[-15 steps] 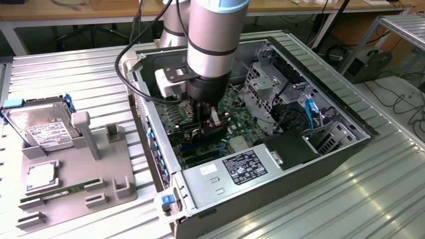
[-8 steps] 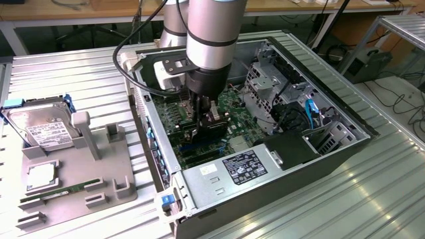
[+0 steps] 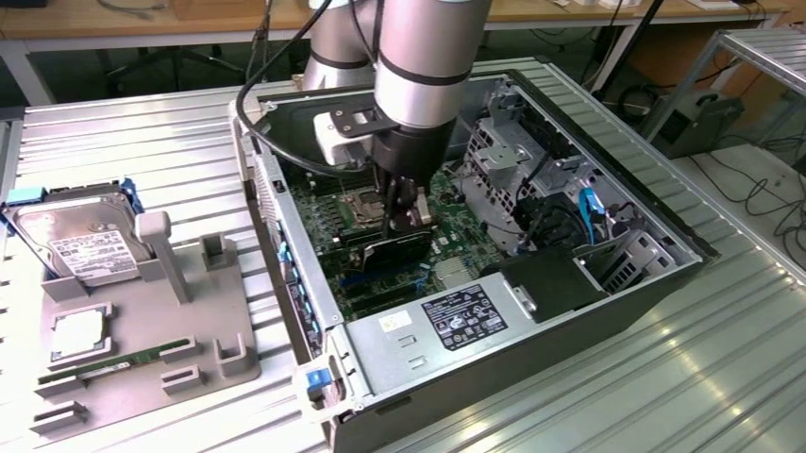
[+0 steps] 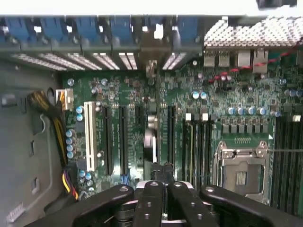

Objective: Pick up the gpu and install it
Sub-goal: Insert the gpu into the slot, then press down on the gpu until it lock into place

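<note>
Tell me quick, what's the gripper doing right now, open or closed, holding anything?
Gripper: closed on the gpu, which stands edge-on over the motherboard slots inside the computer case.

Silver-grey tubular arm (image 3: pixel 422 66) showing black bands, black cables running alongside, white wrist block, black end effector (image 3: pixel 410 209); black fingers (image 4: pixel 150 208) showing small round screw holes.

Glinting brightly off the ribbed metal table (image 3: pixel 705 377) near its front corner at the exterior view's right, with overhead light washing out the slats there. Falling into shadow deep inside the computer case (image 3: pixel 504 340). Blowing out to plain white along the far rim of the case in the wrist view. Blurring on the dark fingers (image 4: pixel 154 208) nearest the wrist lens; staying crisp on the motherboard (image 4: pixel 218 104).
</note>
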Robot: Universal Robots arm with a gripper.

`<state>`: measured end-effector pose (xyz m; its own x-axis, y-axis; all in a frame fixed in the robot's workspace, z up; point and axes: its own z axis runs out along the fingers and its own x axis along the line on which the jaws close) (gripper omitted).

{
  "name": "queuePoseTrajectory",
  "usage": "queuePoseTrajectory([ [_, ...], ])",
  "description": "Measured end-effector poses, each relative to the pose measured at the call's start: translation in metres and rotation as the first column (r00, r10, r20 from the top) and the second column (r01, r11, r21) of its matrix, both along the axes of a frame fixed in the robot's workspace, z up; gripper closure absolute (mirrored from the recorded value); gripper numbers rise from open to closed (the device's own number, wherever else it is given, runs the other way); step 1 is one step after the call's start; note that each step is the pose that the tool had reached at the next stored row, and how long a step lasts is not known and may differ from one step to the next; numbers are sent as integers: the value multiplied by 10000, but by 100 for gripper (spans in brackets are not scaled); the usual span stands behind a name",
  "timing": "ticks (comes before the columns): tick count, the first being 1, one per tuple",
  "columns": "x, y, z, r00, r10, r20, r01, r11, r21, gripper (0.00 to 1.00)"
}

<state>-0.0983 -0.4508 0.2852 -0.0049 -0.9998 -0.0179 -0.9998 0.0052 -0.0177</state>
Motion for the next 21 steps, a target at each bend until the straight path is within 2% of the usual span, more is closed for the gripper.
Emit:
queuePoseTrajectory([
  [2, 47, 0, 0, 10000, 7, -21, -7, 10000, 5, 89],
  [9, 49, 0, 0, 10000, 8, -23, -8, 10000, 5, 89],
  [12, -64, 0, -2, 10000, 7, -23, -7, 10000, 5, 89],
  [13, -171, 0, -5, 10000, 8, -23, -7, 10000, 6, 89],
  [14, -223, 0, -12, 10000, 7, -24, -7, 10000, 6, 89],
  [21, -291, 5, -63, 10000, 8, -24, -8, 10000, 5, 89],
])
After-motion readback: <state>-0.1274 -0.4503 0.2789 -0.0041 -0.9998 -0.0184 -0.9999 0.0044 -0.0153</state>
